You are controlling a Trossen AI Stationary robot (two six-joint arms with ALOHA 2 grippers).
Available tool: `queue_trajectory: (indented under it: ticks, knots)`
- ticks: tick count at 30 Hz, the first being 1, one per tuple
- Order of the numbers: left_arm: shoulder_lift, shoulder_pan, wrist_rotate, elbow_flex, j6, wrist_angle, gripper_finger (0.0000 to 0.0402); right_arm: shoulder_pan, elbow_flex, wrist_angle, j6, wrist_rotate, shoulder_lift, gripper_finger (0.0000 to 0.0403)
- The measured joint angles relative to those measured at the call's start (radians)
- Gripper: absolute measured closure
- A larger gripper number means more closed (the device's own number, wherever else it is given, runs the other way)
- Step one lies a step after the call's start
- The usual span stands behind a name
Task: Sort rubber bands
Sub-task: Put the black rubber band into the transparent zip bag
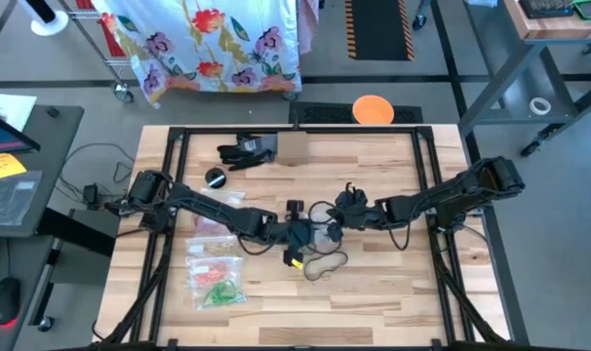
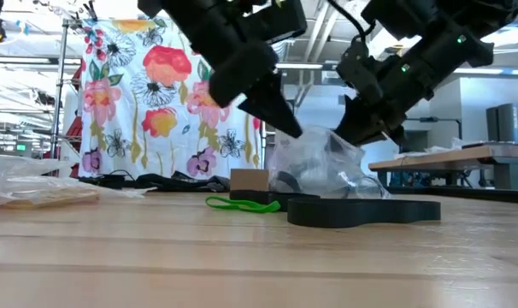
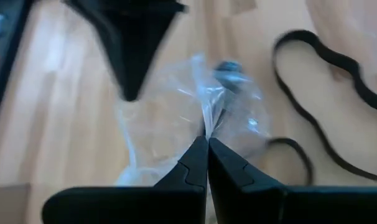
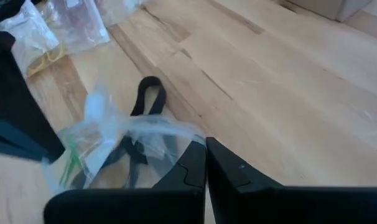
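A clear plastic zip bag (image 2: 320,167) hangs at the table's middle between my two grippers, which are both shut on it. My left gripper (image 1: 301,234) comes from the left, my right gripper (image 1: 333,224) from the right. Through the bag a black band (image 4: 134,152) and a green band (image 4: 70,163) show. On the table just in front lie a large black rubber band loop (image 2: 362,211) and a yellow-green band (image 2: 242,204). Whether the bag's bottom touches the table, I cannot tell. My left gripper pinches a gathered fold of the bag's clear film (image 3: 208,118) between its two fingertips, slanting down from the table's left. The bag spreads out beyond the fingers, crumpled. My right gripper pinches the bag's upper edge (image 4: 187,135) between its fingertips, slanting down from the table's right. The bag hangs beyond and below the fingers.
Several filled clear bags (image 1: 216,271) with red, orange and green bands lie near the front left. A black glove (image 1: 245,151), a cardboard box (image 1: 292,148) and a small black round thing (image 1: 216,177) sit toward the far edge. Bare wood (image 1: 393,292) lies at the front right.
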Motion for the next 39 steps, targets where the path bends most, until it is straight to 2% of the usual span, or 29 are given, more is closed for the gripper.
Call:
queue_trajectory:
  ticks: [7, 10, 15, 18, 22, 28, 31, 39]
  knots:
    - [0.000, 0.105, 0.008, 0.000, 0.101, 0.084, 0.0401, -0.027, 0.000, -0.027, 0.017, 0.113, 0.000, 0.0403]
    - [0.000, 0.159, 0.064, 0.001, 0.134, 0.126, 0.0401, -0.073, -0.001, -0.064, -0.016, 0.184, -0.013, 0.0403]
    - [0.000, 0.213, 0.095, 0.002, 0.150, 0.140, 0.0401, -0.149, -0.001, -0.096, -0.085, 0.285, -0.083, 0.0403]
    - [0.000, 0.225, 0.094, 0.002, 0.153, 0.158, 0.0401, -0.159, 0.000, -0.097, -0.140, 0.298, -0.143, 0.0403]
    - [0.000, 0.222, 0.126, 0.003, 0.145, 0.154, 0.0401, -0.151, 0.000, -0.114, -0.112, 0.201, -0.147, 0.0403]
    - [0.000, 0.197, 0.144, 0.003, 0.079, 0.106, 0.0401, -0.128, 0.000, -0.057, -0.028, 0.086, 0.035, 0.0403]
    - [0.000, 0.178, 0.159, 0.002, 0.043, 0.062, 0.0401, -0.128, -0.001, -0.002, -0.014, 0.065, 0.101, 0.0403]
    - [0.000, 0.132, 0.159, -0.096, -0.048, 0.120, 0.0401, -0.129, -0.001, 0.061, -0.040, -0.023, 0.057, 0.0403]
